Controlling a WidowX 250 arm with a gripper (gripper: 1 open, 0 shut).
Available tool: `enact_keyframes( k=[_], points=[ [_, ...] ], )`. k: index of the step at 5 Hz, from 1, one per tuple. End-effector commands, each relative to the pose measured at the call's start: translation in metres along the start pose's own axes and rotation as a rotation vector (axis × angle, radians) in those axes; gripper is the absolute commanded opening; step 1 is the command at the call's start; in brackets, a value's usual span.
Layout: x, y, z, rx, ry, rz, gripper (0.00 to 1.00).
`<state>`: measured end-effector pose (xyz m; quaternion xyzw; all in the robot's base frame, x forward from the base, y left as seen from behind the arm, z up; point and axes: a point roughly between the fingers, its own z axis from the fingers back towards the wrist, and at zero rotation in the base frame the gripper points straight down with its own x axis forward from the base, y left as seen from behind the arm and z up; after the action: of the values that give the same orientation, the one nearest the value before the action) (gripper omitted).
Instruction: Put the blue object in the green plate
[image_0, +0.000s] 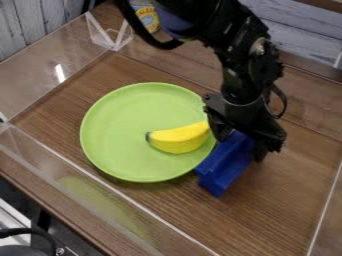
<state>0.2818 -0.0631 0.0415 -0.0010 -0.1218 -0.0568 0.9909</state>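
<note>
The block (223, 166), deep blue, lies on the brown wooden table (287, 198) in the camera view, just beside the plate (115, 140), at its lower right; it slants, its near end toward the bottom of the view and its far end reaching up under the gripper (250, 146); it is outside the plate. The gripper, black, comes down from the top of the view on a dark arm (201, 20) and covers the block's far part; its fingers are dark against one another and overlap the block, so I cannot tell whether they grasp it or merely stand around it. The plate is round, lime-green and wider than the block; the banana (178, 138), yellow with a dark tip at its left end, lies in the plate's right part; its right end is close to the gripper, and whether the two touch I cannot tell. Clear panels (100, 205) edge the table, one running along the lower left; a black cable (138, 27) curves beside the arm at the top; pale wooden boards (305, 38) show behind; dark items at the lower left corner are too unclear to name.
</note>
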Motion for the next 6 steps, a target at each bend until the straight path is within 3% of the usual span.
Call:
enact_keyframes(
  k=[1, 4, 5, 6],
  points=[
    [0.0090, 0.0033, 0.0042, 0.005, -0.020, 0.016, 1.00],
    [0.0053, 0.0052, -0.0015, 0.014, 0.011, 0.043, 1.00],
    [0.0056, 0.0072, -0.0013, 0.019, 0.020, 0.050, 0.00],
    [0.0079, 0.0094, 0.0019, 0.026, 0.024, 0.057, 0.00]
  ],
)
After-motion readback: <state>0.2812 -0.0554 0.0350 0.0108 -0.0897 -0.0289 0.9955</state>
